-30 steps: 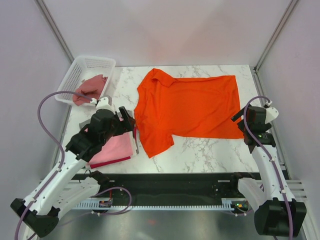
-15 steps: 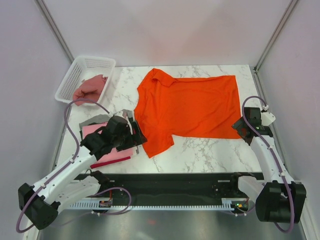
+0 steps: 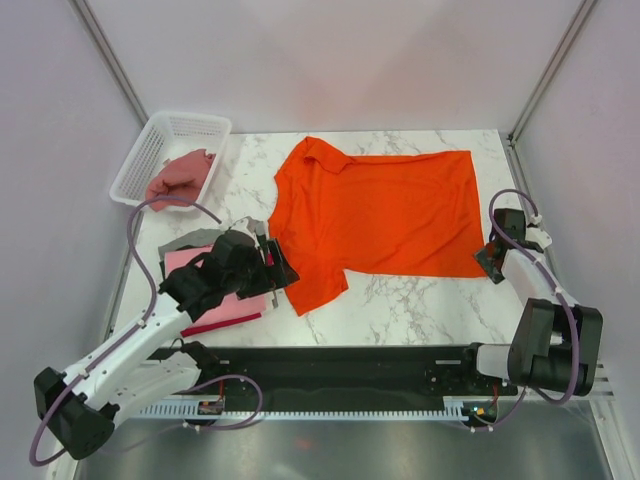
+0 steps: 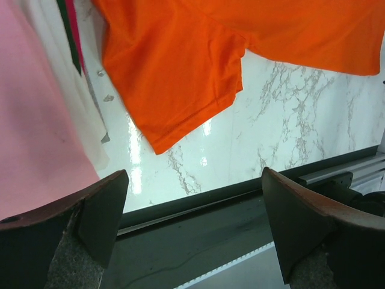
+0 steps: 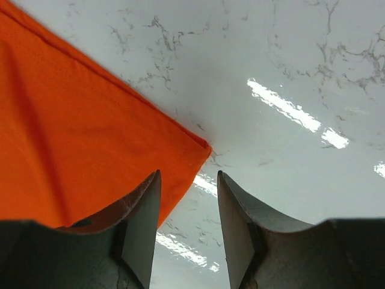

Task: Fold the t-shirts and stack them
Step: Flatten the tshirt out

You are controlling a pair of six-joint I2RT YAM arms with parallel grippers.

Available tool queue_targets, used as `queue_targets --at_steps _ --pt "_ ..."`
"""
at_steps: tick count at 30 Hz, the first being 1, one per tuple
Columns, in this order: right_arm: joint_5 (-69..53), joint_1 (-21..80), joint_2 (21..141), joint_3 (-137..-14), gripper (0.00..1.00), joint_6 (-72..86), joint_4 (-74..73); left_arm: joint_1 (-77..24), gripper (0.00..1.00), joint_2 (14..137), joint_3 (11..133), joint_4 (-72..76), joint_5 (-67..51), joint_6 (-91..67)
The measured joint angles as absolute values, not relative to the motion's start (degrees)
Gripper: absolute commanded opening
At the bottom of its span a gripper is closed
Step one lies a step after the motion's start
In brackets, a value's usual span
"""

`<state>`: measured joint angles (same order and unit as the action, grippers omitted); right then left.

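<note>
Orange t-shirt (image 3: 380, 210): lay spread flat on the marble table (image 3: 410, 300), collar toward the far left, hem along the right side, near sleeve pointing toward the table's front edge. Pink t-shirt (image 3: 215, 297): folded, at the near left of the table, just beside the orange near sleeve; a grey layer (image 3: 180, 241) showed behind it and a dark red edge (image 3: 222, 322) beneath its near side. Dusty rose t-shirt (image 3: 180, 175): crumpled inside the white mesh basket (image 3: 190, 122) at the far left corner, well apart from the orange one. Left gripper (image 3: 277, 266): poised over the seam between the pink stack and the orange sleeve; in the left wrist view its fingers (image 4: 102, 205) stood wide apart with nothing between them, the sleeve and bare marble showing in the gap. Right gripper (image 3: 490, 260): low at the near right corner of the orange hem; in the right wrist view its fingers (image 5: 141, 223) were set with a narrow gap and held nothing, the cloth corner lying just beyond the tips; contact with the cloth could not be told.
</note>
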<state>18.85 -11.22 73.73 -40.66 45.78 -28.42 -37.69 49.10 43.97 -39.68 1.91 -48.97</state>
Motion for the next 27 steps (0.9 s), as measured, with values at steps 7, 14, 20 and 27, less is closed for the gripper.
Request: queue_targets --at_steps 7,14,20,27 --pt "17.52 -12.16 78.13 -40.58 0.5 45.87 -22.65 -37.74 0.99 54.22 44.01 -33.98 -2.42 -46.76" --pt "17.54 -12.16 83.11 -40.58 0.48 46.78 -19.51 -37.74 1.0 57.1 44.01 -32.14 -4.99 -43.83" --pt "18.68 -12.16 82.89 -40.18 0.55 47.33 -18.15 -37.74 1.0 57.32 44.01 -31.77 -5.08 -42.54" --pt "20.05 -12.16 77.78 -38.79 0.58 46.52 -18.48 -37.74 1.0 57.23 44.01 -31.59 -5.02 -42.22"
